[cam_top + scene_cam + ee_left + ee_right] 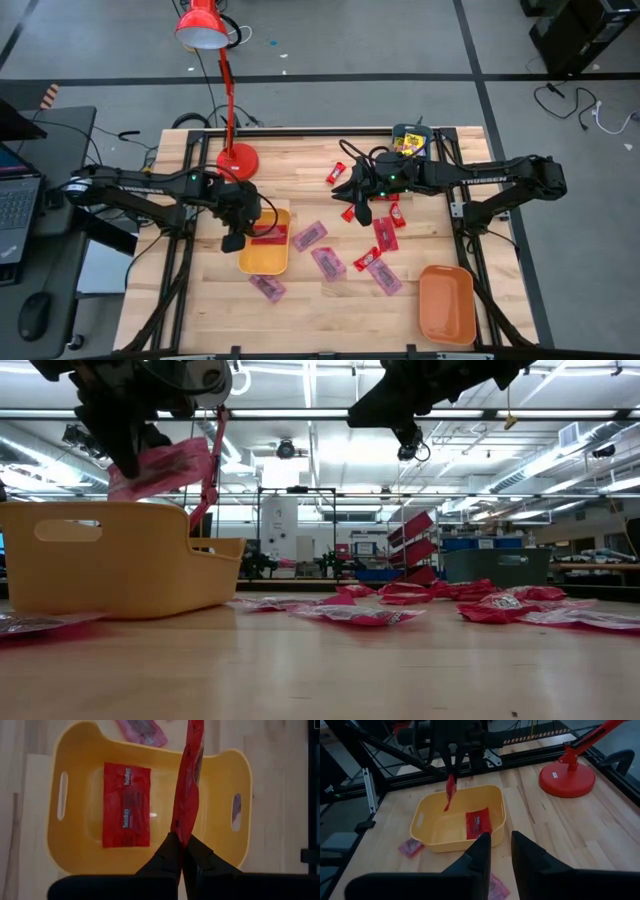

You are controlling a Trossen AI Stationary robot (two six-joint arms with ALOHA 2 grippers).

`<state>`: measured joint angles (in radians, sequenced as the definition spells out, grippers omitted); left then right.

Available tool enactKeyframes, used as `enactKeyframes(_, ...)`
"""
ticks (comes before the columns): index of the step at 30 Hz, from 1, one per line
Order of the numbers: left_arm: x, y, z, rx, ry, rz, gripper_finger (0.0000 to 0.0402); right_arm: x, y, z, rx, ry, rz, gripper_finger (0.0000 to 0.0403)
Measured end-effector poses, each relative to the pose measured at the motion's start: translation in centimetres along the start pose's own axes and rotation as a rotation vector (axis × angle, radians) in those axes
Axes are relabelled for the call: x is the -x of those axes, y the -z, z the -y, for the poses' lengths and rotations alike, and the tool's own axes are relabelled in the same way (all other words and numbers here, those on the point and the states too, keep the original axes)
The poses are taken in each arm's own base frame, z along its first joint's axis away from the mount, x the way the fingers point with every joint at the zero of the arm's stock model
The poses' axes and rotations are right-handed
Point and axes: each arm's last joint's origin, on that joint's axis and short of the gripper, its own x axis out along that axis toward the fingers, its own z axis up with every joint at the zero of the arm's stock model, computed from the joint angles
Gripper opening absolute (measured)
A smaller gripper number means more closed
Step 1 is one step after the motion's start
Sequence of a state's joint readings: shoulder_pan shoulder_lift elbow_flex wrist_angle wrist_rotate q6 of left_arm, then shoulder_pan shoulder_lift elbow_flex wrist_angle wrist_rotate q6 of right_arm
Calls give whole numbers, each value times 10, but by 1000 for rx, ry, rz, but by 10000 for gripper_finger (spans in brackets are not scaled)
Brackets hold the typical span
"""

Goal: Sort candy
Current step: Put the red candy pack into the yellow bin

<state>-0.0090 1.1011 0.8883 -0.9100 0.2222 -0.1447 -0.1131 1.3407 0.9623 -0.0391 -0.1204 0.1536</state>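
Left pincer (pixel 182 851) hangs above the yellow tray (pixel 264 258) on the left half of the bench (pixel 320 310), fingers pressed together on the end of a red candy packet (pixel 189 785). The packet dangles from the tips over the tray's interior, clear of the tray floor; the right wrist view shows it hanging above the far rim (pixel 449 791). One red packet with white print (pixel 126 804) lies flat on the tray bottom.

Right pincer (pixel 501 851) is raised above the bench centre, fingers a small gap apart, nothing between them. It points toward the yellow tray.

Loose candy on the bench: pinkish-purple packets right of the yellow tray (pixel 309 236), (pixel 328 263), one near its front corner (pixel 266 288), another toward the front right (pixel 384 277). Red packets (pixel 365 259) cluster under and beside the right arm (pixel 386 232),, with one farther back (pixel 336 173). In the low view these lie flat in a scattered row (pixel 400 605).

Orange tray (pixel 446 304) sits at the near right corner, no candy visible in it. A dark tray with yellow packets (pixel 410 142) sits at the far edge, right of centre. Red desk lamp (pixel 232 155) stands at the far left of the bench, just behind the left arm.
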Motion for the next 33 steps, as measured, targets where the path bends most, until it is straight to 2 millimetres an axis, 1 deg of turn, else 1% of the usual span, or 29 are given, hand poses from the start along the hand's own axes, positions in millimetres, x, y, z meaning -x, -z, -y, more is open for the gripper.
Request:
enactKeyframes(5, -1, 0, 0, 19, 0, -7, 5, 0, 0, 0, 0, 0, 0, 62)
enactKeyframes(22, -18, -1, 10, 0, 21, -85, 3, 0, 0, 0, -3, 0, -1, 62)
enactKeyframes(33, -18, -2, 10, -4, 9, -80, 7, 0, 0, 0, -4, 0, -2, 62)
